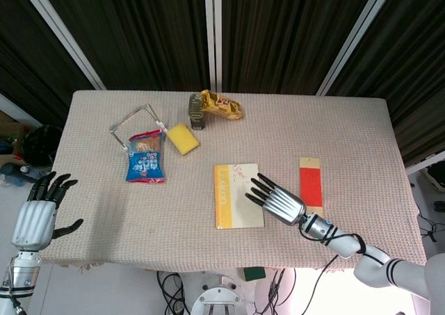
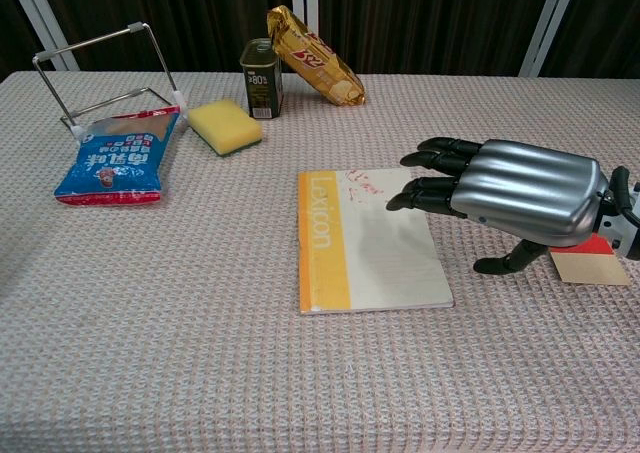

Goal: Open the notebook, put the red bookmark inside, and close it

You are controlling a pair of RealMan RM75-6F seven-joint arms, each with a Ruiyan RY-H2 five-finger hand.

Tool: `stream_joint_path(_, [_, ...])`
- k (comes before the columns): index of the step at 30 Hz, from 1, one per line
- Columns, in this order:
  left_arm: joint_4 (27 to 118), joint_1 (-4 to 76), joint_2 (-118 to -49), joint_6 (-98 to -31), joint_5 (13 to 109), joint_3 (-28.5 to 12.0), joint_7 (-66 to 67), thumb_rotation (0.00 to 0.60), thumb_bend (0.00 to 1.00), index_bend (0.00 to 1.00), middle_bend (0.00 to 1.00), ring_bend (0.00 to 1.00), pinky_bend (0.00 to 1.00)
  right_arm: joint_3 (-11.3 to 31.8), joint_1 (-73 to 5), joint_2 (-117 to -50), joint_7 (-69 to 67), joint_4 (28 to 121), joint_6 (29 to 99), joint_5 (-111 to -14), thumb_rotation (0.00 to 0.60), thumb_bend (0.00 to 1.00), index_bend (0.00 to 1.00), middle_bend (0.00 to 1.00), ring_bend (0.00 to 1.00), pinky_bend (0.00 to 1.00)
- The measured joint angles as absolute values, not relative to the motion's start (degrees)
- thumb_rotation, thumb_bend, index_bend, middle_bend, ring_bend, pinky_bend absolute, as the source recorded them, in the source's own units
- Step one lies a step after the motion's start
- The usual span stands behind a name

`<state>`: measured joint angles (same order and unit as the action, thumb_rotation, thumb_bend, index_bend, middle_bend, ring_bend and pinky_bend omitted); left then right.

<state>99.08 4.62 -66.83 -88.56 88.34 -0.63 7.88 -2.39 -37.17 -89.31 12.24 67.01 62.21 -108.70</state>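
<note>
The notebook (image 1: 238, 196) lies closed and flat on the woven table cover (image 1: 348, 134), near the front edge and a little right of centre, its long axis running front to back with the yellow spine band along its left side, so the free edge that would lift faces right. That is probably why the right hand (image 1: 277, 200) hovers there: in the chest view it hangs over the notebook's right edge, palm down, fingers (image 2: 432, 155) stretched out and slightly apart, thumb below, holding nothing and, as far as I can tell, not touching the cover. The left hand (image 1: 40, 211) waits off the left front corner of the table, fingers spread and empty, well apart from everything, so it seems to have no part in this step. The red bookmark (image 1: 311, 181) lies just right of the notebook, a narrow strip with pale ends, its long axis also front to back, parallel to the spine; in the chest view the right hand hides most of it. At the back left sit a blue snack bag (image 1: 145, 158), a wire stand (image 1: 135, 124), a yellow sponge (image 1: 183, 138), a dark can (image 1: 197, 112) and a gold packet (image 1: 222, 106), all clear of the work.
</note>
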Motion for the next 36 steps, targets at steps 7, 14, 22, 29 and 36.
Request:
stream_joint_path(7, [98.72, 4.54, -66.71, -88.21, 88.04, -0.86, 7.54, 0.600, 0.00, 0.22, 0.15, 0.06, 0.11, -2.29, -38.72, -91.97, 10.88, 64.89, 62.87, -108.01, 0.600, 0.17, 0.15, 0.17, 0.00, 0.02])
stream_joint_path(14, [98.24, 4.28, -66.83, -88.03, 87.58, -0.97, 6.76, 0.600, 0.00, 0.22, 0.15, 0.07, 0.11, -2.54, -39.91, -93.39, 11.64, 64.20, 62.20, -107.31, 0.600, 0.17, 0.15, 0.17, 0.00, 0.02])
stream_joint_path(22, [97.48, 4.28, -67.10, -87.71, 87.53, -1.15, 6.17, 0.600, 0.00, 0.22, 0.15, 0.06, 0.11, -2.85, -40.67, -94.53, 12.00, 63.79, 61.80, -106.47, 0.600, 0.17, 0.15, 0.17, 0.00, 0.02])
stream_joint_path(29, [97.18, 4.06, -66.97, -87.85, 87.54, -1.21, 5.80, 0.600, 0.00, 0.22, 0.15, 0.06, 0.11, -2.73, -41.62, -96.55, 11.28, 62.72, 62.20, -106.15, 0.600, 0.26, 0.19, 0.19, 0.00, 0.02])
stream_joint_path(36, [96.92, 3.94, -66.99, -87.76, 87.57, -1.20, 5.44, 0.600, 0.00, 0.22, 0.15, 0.06, 0.11, -2.57, -43.00, -99.46, 8.34, 59.69, 64.47, -106.94, 0.600, 0.38, 0.28, 0.24, 0.02, 0.04])
